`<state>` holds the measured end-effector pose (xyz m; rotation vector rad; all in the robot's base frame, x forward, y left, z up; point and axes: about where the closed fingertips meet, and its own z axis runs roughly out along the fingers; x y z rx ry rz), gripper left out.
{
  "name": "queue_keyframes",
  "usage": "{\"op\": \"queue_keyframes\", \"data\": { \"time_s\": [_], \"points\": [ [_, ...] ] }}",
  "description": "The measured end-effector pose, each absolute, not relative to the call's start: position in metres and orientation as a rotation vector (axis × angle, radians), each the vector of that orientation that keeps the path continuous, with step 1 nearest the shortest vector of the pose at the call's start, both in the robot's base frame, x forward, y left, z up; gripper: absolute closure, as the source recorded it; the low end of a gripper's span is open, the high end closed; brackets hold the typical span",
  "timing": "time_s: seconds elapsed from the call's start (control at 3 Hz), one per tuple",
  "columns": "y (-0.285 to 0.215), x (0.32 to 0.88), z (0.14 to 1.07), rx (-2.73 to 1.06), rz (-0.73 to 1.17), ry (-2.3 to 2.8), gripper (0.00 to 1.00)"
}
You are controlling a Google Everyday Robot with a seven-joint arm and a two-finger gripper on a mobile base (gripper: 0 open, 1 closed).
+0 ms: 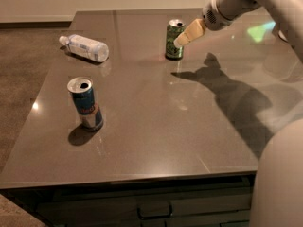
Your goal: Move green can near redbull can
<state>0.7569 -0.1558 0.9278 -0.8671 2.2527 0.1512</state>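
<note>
The gripper (182, 38), fully open, hangs just right of the green can (173, 41) at upper centre and should straddle it squarely before heading for the redbull can (85, 103) at left.

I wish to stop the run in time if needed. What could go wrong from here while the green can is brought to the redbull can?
1. The gripper is at the upper right side of the upright green can; contact that high may tip it over.
2. The redbull can stands upright at the front left of the table; setting the green can too close may knock it down.
</note>
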Motion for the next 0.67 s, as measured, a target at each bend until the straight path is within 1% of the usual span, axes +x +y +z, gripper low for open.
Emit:
{"op": "queue_keyframes", "data": {
  "time_s": [0.67],
  "points": [
    [-0.128,0.788,0.922,-0.817,0.227,2.248,0.00]
  ]
}}
